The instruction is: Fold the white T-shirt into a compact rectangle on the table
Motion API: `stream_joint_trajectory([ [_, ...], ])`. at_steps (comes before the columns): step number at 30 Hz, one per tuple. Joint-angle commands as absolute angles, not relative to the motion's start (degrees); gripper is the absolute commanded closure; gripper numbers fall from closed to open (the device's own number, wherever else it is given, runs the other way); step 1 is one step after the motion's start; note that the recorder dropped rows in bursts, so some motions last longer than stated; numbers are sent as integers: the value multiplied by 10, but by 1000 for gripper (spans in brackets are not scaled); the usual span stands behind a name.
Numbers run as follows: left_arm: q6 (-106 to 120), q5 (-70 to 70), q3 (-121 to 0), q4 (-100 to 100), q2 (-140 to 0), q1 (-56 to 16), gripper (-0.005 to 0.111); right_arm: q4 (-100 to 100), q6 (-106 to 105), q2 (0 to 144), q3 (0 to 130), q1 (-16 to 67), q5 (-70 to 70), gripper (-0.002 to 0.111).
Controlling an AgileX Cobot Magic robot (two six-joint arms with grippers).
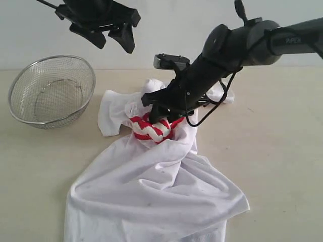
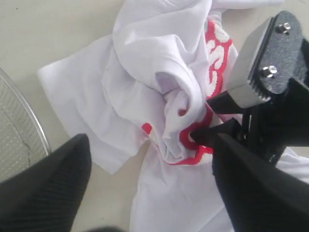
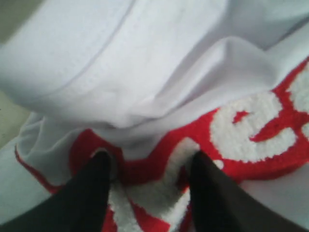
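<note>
Pale beige surface [image 1: 282, 166] runs up to a plain white wall, and the white T-shirt [image 1: 151, 186] lies crumpled in the middle of it. Its long axis goes from far to near: the chest part is bunched up at the far end, and the wide body spreads toward the near edge, leaning a little to the left.

The right hand [image 1: 160, 117] is down in this bunch, exactly on the red band [image 1: 151, 131]. In the right wrist view its two fingers [image 3: 94, 193] stand apart with a ridge of the red and white lettering between them. They do not pinch this ridge; whether they are closing on it or only rest on it, I cannot tell.

The left hand [image 1: 112, 43] hangs high above the surface with the jaws wide open and nothing in them. It is near the wire-mesh bowl [image 1: 30, 101] and well apart from the cloth. One short sleeve [image 1: 108, 118] sticks out to the left of the bunch, on the side of the left hand.

In my judgement the next move depends on this: the bunch is directly under the right hand, while the left hand would need to descend toward the sleeve to spread the shirt before any fold.
</note>
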State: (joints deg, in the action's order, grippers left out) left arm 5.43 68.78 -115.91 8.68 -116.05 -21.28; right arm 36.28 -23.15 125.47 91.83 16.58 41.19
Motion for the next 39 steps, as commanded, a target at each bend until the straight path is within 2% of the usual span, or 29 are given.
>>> stream_joint_trajectory([
  [1,47,700,-1159,87,-1145,-212,43,354,-258,1257,935,165,384,108],
  [8,47,700,-1159,94,-1142,-212,45,323,-201,1304,1141,165,418,109],
  [11,47,700,-1159,98,-1142,-212,45,330,-180,1366,1190,165,448,108],
  [13,47,700,-1159,98,-1142,-212,45,336,-174,1387,1203,165,465,104],
  [15,47,700,-1159,98,-1142,-212,45,339,-174,1393,1206,165,476,87],
  [17,49,700,-1159,98,-1142,-212,45,342,-174,1390,1206,165,478,55],
  [19,49,700,-1159,98,-1142,-212,45,336,-174,1380,1207,165,480,30],
  [20,49,700,-1159,98,-1142,-212,45,325,-174,1377,1207,165,484,28],
  [23,49,700,-1159,100,-1142,-212,45,305,-168,1364,1207,165,516,41],
  [25,49,700,-1159,101,-1141,-212,45,288,-158,1353,1207,161,536,45],
  [35,47,700,-1158,111,-1103,-212,45,309,-162,1311,1207,73,694,45],
  [39,47,700,-1131,112,-1084,-212,45,308,-172,1305,1202,45,700,46],
])
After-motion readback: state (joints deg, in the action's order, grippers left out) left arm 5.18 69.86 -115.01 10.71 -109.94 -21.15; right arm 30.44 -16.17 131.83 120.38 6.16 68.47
